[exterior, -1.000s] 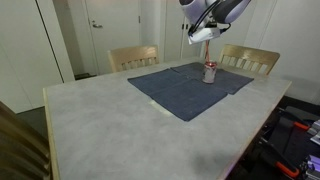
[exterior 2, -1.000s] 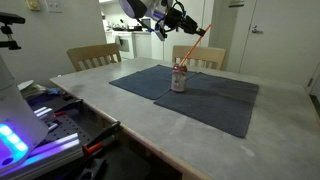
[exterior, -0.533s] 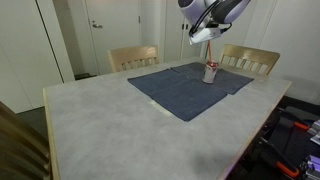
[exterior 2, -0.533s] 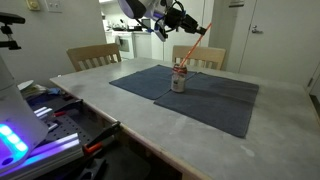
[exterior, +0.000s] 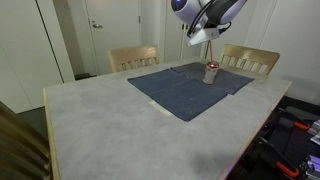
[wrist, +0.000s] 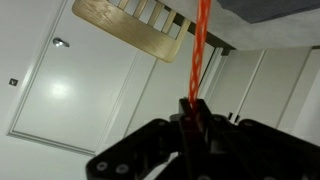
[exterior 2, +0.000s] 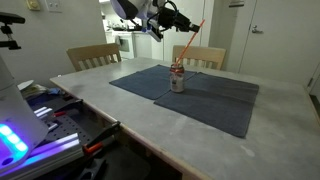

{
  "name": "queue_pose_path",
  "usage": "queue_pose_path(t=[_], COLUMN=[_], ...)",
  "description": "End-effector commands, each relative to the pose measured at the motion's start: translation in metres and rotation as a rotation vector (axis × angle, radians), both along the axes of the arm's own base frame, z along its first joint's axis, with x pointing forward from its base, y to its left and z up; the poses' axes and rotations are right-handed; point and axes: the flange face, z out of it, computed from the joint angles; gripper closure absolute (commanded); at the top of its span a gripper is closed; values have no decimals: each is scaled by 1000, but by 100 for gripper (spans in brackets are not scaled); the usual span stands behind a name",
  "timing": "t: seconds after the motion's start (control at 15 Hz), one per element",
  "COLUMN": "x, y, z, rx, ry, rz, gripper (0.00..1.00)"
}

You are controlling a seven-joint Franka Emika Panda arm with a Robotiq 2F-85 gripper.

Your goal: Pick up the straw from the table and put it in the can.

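Observation:
My gripper (exterior 2: 172,17) hangs high above the table and is shut on the red straw (exterior 2: 188,40). The straw slants down from the fingers toward the can (exterior 2: 178,78), and its lower end is near the can's top. The wrist view shows the straw (wrist: 198,55) pinched between the two dark fingers (wrist: 193,112). The small silvery can with red markings stands upright on the dark blue cloth in both exterior views (exterior: 211,72). The gripper (exterior: 203,35) is above the can. The pale marbled table (exterior: 110,125) carries the cloth.
A dark blue cloth mat (exterior 2: 190,95) covers the far part of the table. Two wooden chairs (exterior: 134,57) (exterior: 250,58) stand at the far edge. A wooden chair back shows in the wrist view (wrist: 130,28). Equipment sits beside the table (exterior 2: 40,120).
The gripper has risen a little and shifted, with the straw still in it. The straw's lower end has lifted toward the can's top.

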Motion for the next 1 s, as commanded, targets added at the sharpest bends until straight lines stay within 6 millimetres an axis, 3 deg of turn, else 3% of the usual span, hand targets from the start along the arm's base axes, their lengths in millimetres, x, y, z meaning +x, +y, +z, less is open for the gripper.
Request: queue_pose_path(t=[0.0,0.6,0.73,0.93], x=[-3,-7,-6,-4], y=[7,5,7,9], z=[-11,-36,-35,-30], rx=[-10,-38,-31,-28], ry=[-23,-39,-42,-42], rz=[-47,-101,-91,-79], gripper=[98,95,85,53])
